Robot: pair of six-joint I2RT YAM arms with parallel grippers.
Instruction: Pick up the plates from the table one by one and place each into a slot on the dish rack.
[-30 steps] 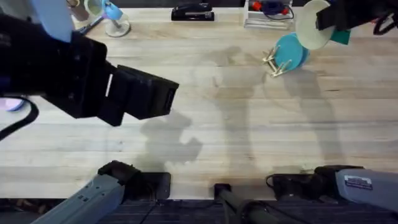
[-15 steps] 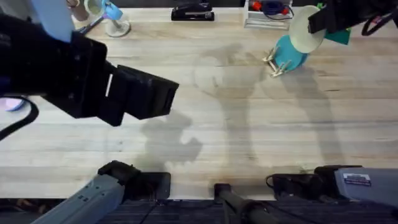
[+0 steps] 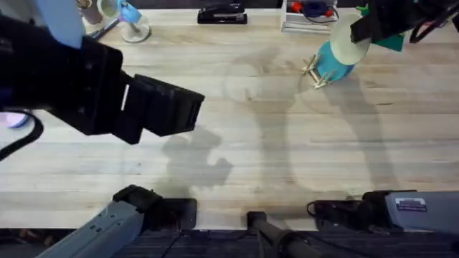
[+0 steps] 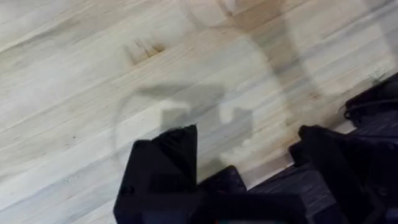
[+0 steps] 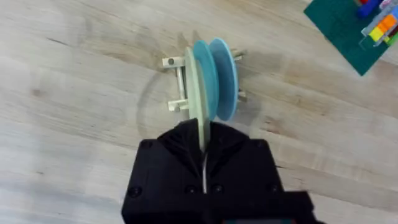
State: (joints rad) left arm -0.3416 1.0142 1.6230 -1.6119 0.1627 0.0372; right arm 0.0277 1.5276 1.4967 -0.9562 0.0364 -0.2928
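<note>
- Your right hand (image 5: 204, 146) is up at the far right corner of the desk (image 3: 287, 143), fingers clamped on the edge of the cream-yellow plate (image 5: 194, 99).
- You hold that plate on its edge, upright, directly over the dish rack (image 5: 176, 84).
- In the right wrist view the cream plate lines up with the dowels on the near side of the rack; whether it is touching the rack, I cannot tell.
- The teal-blue plate (image 5: 217, 78) stands upright in a slot of the rack, just beside your cream plate and parallel to it.
- From overhead, the cream-yellow plate (image 3: 351, 32) overlaps the teal-blue plate (image 3: 333, 61), and the rack's pale wooden ends (image 3: 313, 72) poke out at the teal plate's lower left.
- A green mat (image 5: 348, 28) with coloured blocks lies on the desk beyond the rack, toward the far right edge.
- Your left hand (image 4: 249, 155) hangs over bare desk left of the middle, fingers spread apart with nothing between them.
- The left arm (image 3: 93, 86) rises close under the overhead camera, big and dark over the left side of the desk.
- Along the far edge sit a black stapler (image 3: 222, 14) and, near the far left corner, a small light-blue lamp (image 3: 133, 21).
</note>
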